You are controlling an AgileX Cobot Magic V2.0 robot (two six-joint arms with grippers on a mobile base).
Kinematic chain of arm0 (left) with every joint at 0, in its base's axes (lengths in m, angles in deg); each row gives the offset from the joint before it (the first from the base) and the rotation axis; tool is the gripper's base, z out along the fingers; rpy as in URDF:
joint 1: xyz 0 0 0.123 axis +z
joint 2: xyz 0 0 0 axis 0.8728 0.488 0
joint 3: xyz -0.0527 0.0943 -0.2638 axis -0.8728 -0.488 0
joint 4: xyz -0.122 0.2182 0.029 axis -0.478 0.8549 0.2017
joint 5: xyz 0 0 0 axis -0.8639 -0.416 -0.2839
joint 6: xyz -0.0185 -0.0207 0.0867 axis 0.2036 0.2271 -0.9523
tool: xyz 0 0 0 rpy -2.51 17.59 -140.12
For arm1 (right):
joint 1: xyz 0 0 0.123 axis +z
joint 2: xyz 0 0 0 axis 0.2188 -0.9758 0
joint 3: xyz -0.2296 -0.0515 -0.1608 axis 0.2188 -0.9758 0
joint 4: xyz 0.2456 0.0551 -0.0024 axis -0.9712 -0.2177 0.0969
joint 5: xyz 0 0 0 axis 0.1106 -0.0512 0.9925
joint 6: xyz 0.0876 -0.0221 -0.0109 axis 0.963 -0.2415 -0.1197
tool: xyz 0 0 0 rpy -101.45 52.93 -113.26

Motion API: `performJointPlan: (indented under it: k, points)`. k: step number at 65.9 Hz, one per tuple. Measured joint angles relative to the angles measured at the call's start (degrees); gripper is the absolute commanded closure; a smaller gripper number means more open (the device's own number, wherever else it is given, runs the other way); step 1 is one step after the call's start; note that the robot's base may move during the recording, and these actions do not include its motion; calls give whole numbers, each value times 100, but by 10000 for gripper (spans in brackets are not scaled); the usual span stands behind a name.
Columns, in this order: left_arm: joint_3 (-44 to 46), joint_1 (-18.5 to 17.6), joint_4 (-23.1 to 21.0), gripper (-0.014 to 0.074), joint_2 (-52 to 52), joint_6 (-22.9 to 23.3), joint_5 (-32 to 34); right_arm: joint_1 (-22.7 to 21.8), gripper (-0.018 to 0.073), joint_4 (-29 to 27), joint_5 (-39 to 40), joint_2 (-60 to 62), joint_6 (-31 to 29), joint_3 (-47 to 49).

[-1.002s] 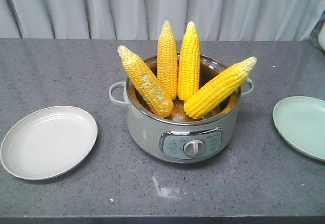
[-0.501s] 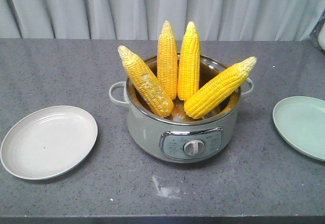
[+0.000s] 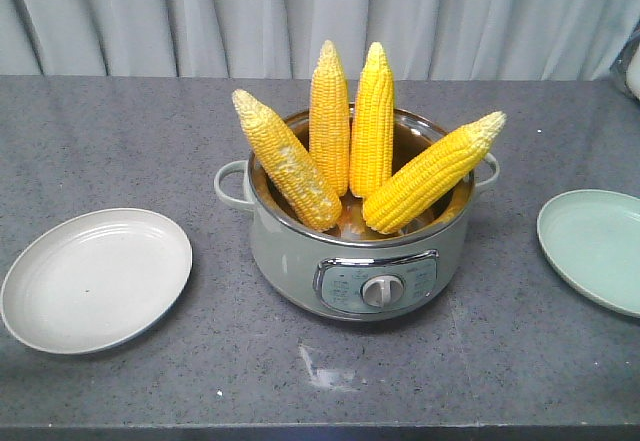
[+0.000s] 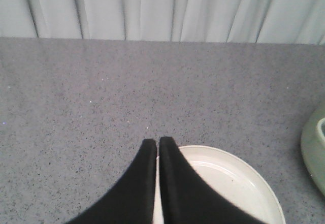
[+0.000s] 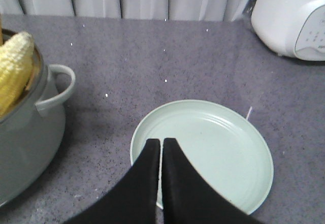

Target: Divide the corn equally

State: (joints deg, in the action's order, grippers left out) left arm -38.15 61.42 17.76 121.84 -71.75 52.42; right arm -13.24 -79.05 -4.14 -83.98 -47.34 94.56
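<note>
Several yellow corn cobs (image 3: 368,141) stand tips-up in a pale green electric pot (image 3: 300,261) at the table's middle; one cob's tip (image 5: 15,66) shows in the right wrist view. An empty beige plate (image 3: 95,279) lies left of the pot, an empty mint plate (image 3: 597,246) to the right. My left gripper (image 4: 158,141) is shut with nothing in it, hovering over the far-left rim of the beige plate (image 4: 244,183). Shut and empty as well, my right gripper (image 5: 161,141) hangs over the near-left part of the mint plate (image 5: 218,142). Neither gripper appears in the front view.
A white appliance (image 5: 294,16) stands at the far right of the grey speckled table (image 3: 110,141). A grey curtain (image 3: 200,11) hangs behind the table. The pot's side handle (image 5: 60,84) juts toward the mint plate.
</note>
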Motion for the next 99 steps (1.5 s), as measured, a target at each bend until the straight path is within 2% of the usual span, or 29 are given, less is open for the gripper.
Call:
performJointPlan:
  k: [15, 23, 31, 43, 49, 53, 59, 66, 71, 78, 90, 99]
  points:
    - [0, 0, 0, 600, 348, 0, -23, 0, 559, -13, -301, -553, 0, 0]
    - [0, 0, 6, 542, 387, 0, -92, 0, 506, -19, -403, -674, 0, 0]
    - [0, 0, 18, 395, 387, -5, -98, 0, 363, -25, -471, -689, 0, 0]
    - [0, 0, 6, 110, 387, -56, -230, 0, 25, -63, -516, -689, 0, 0]
    - [10, 0, -125, 25, 387, -324, -409, 0, -90, -177, -516, -689, -51, 0]
    - [55, 0, -417, -3, 387, -664, -568, 0, -131, -303, -511, -689, -160, 0]
    - [185, 0, -973, -10, 387, -1386, -743, 0, -138, -622, -487, -704, -526, 0]
    - [336, -92, -1748, -7, 387, -2346, -879, 0, -119, -1276, -447, -808, -1195, 4]
    - [385, -286, -2238, -6, 387, -2949, -906, 0, -98, -1952, -424, -958, -1814, 24]
    - [397, -597, -2558, 4, 387, -3531, -907, 0, -65, -2859, -430, -1215, -2758, 214]
    - [397, -1120, -2654, 7, 387, -3764, -942, 16, -47, -4070, -430, -1800, -4051, 681]
    - [397, -1333, -2660, 7, 387, -3785, -947, 320, -44, -4297, -222, -2345, -4432, 992]
